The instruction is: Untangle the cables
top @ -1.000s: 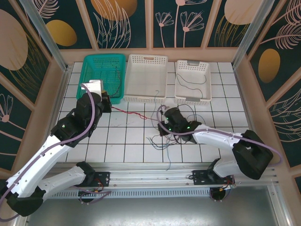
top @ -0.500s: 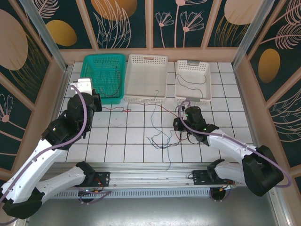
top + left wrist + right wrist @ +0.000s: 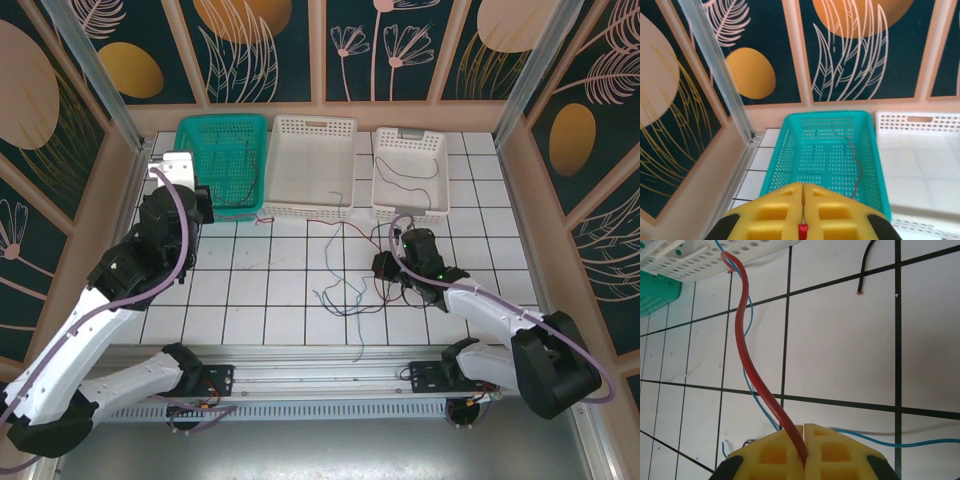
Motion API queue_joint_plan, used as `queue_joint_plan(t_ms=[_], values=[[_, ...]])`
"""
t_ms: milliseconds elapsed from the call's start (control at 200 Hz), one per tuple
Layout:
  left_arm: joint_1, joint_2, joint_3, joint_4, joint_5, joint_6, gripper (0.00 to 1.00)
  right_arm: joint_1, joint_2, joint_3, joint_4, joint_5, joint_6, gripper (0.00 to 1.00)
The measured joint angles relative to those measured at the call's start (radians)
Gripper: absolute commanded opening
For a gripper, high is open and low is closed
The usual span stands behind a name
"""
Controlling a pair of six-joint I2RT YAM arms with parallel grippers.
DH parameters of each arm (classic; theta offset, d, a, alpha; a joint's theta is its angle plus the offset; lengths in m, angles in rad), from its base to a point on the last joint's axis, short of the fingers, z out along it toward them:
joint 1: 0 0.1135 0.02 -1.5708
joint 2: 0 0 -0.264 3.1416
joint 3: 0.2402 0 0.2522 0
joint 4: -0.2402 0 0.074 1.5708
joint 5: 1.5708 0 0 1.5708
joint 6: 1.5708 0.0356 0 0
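Left gripper (image 3: pixel 802 192) and right gripper (image 3: pixel 804 435) each closed tight on thin red flexible wire (image 3: pixel 747 345) | I've drawn them apart, left toward white tiled table's (image 3: pixel 260 290) far-left corner | wire likely pulling free

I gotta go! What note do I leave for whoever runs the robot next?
Left claw: shut on the red cable, near the teal basket.
Right claw: shut on a red cable too, low over the tiles.
Done: one dark cable in the teal basket, one black cable in the right white basket.
Left to do: loose cables, blue, grey and black, tangled on the tiles.
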Motion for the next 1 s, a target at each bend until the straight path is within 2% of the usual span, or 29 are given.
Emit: queue_joint_plan(t_ms=[125, 325, 696, 1001], values=[[0.027, 0.055, 0.000, 0.098, -0.035, 0.072, 0.00, 0.000, -0.027, 0.000, 0.008, -0.017, 0.000, 0.00], [0.142, 0.207, 0.048, 0.201, -0.022, 0.128, 0.00, 0.010, -0.057, 0.000, 0.011, -0.026, 0.000, 0.00], [0.409, 0.385, 0.161, 0.294, 0.137, 0.053, 0.00, 0.044, -0.097, 0.002, -0.005, -0.032, -0.002, 0.00], [0.505, 0.528, 0.141, 0.374, 0.159, 0.006, 0.00, 0.076, -0.100, 0.007, -0.006, -0.032, -0.003, 0.00]])
